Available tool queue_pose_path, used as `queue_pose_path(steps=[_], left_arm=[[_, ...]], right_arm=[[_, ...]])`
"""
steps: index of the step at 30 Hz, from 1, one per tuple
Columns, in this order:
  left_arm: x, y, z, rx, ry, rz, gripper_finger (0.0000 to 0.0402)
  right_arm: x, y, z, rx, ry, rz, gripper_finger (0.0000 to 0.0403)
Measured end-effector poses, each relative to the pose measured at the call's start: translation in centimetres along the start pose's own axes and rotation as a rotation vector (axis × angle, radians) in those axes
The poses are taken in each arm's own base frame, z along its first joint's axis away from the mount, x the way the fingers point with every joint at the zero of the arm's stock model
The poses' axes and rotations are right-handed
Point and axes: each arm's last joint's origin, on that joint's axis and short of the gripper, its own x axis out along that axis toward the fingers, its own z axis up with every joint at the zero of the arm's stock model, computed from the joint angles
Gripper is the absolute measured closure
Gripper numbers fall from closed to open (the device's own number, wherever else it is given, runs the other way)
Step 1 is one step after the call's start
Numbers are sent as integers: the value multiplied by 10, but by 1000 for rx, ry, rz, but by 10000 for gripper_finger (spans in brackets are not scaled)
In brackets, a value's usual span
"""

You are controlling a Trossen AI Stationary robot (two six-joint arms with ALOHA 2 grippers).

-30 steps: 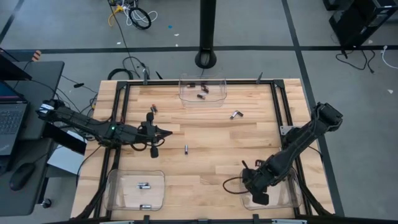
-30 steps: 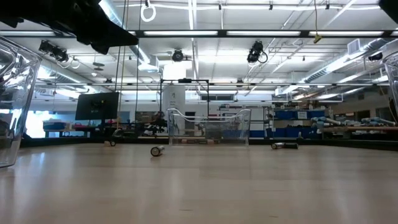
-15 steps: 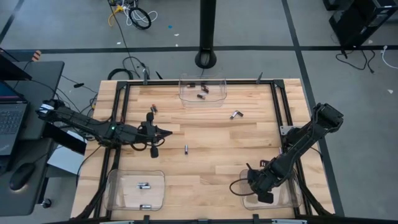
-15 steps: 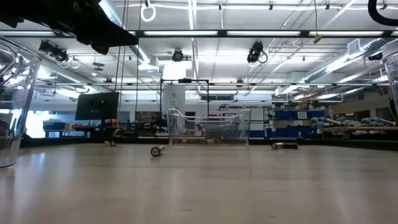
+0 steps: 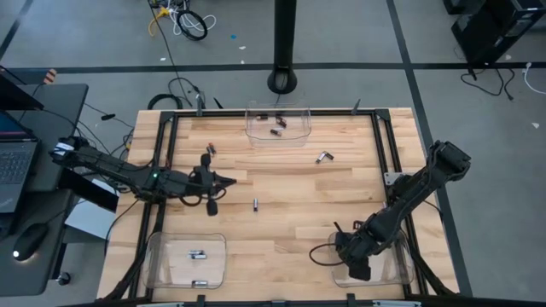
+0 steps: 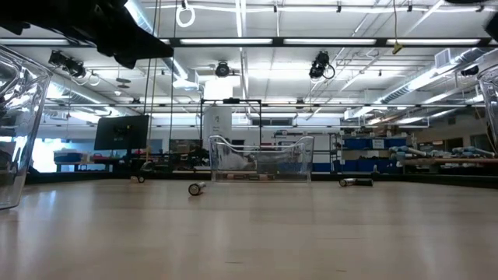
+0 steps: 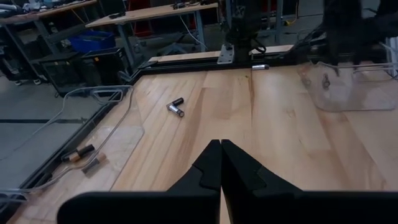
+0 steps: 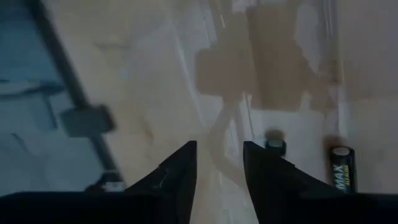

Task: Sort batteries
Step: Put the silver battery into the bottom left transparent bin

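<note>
Loose batteries lie on the wooden table: one (image 5: pixel 212 148) at the far left, one (image 5: pixel 255 203) mid-table, two touching at the far right, which the left wrist view shows too (image 7: pixel 176 107). My left gripper (image 5: pixel 232 180) hovers shut at mid-left, its fingers (image 7: pixel 221 152) together and holding nothing. My right gripper (image 5: pixel 351 254) points down over the near-right clear bin (image 5: pixel 388 269). Its fingers are open (image 8: pixel 219 167) with nothing between them. Below them, on the bin's floor, are a black battery (image 8: pixel 342 169) and a smaller one (image 8: pixel 274 142).
A clear bin (image 5: pixel 277 122) at the far edge holds a few batteries. The near-left bin (image 5: pixel 183 260) holds three (image 5: pixel 198 253). Black frame rails (image 5: pixel 386 145) run along the table's sides. Bare wood lies between the bins.
My right gripper has shifted slightly over the near-right bin, out toward the table's right edge and back again. My left arm and the loose batteries have stayed put.
</note>
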Motion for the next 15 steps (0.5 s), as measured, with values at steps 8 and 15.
queue_pose_path(steps=[8, 15], left_arm=[[2, 5, 0, 17, 4, 27, 391], [12, 8, -7, 110, 57, 62, 391]], right_arm=[[-65, -5, 37, -7, -109, -199, 263], [-107, -73, 82, 3, -180, -374, 266]])
